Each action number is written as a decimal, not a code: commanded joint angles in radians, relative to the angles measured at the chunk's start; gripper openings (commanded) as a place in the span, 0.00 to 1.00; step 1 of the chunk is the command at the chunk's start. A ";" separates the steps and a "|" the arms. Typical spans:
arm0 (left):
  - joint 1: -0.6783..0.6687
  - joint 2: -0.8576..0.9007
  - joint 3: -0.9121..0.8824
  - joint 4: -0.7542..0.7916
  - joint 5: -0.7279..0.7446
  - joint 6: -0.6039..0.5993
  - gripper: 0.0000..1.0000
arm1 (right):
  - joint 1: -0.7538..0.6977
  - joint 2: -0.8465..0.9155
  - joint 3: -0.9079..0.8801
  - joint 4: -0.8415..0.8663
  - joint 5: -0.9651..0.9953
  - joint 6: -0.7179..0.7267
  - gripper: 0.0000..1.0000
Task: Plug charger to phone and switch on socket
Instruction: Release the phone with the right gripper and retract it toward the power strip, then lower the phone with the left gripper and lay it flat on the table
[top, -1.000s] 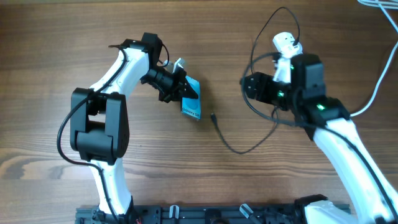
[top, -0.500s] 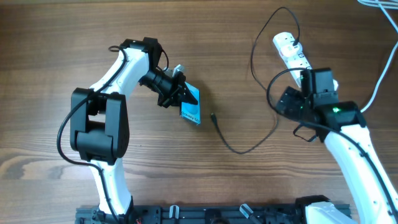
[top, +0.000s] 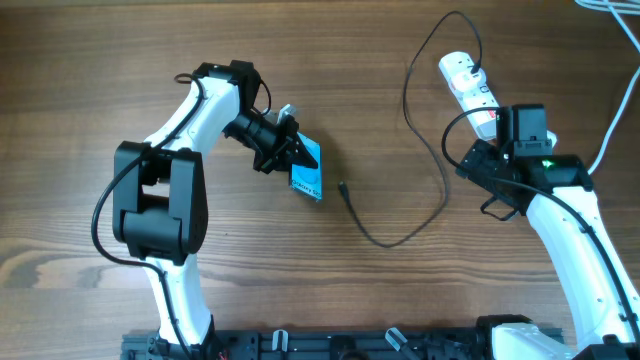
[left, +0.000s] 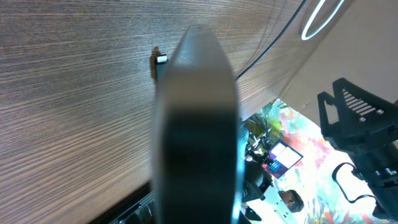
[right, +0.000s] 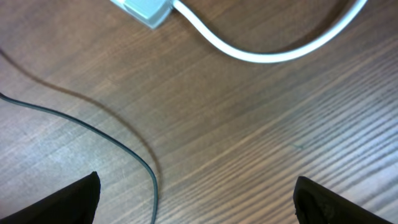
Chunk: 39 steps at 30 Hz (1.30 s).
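Only the lettering on the phone is legible. Dark lettering in one line on the teal face of the phone (top: 308, 178), left of centre, reading "Galaxy S20". Small red marks on the white socket (top: 467, 78), far right, too small to read as signs or characters; no brand or number readable on the socket.
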 joint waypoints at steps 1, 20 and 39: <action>-0.002 -0.034 0.016 -0.005 0.039 0.002 0.04 | -0.002 0.010 0.011 0.043 0.017 -0.018 1.00; -0.135 -0.034 0.016 -0.189 0.039 -0.093 0.04 | -0.002 0.010 0.011 0.072 0.017 -0.017 1.00; -0.275 -0.034 0.016 -0.334 0.389 -0.093 0.04 | -0.002 0.010 0.011 0.072 0.017 -0.017 1.00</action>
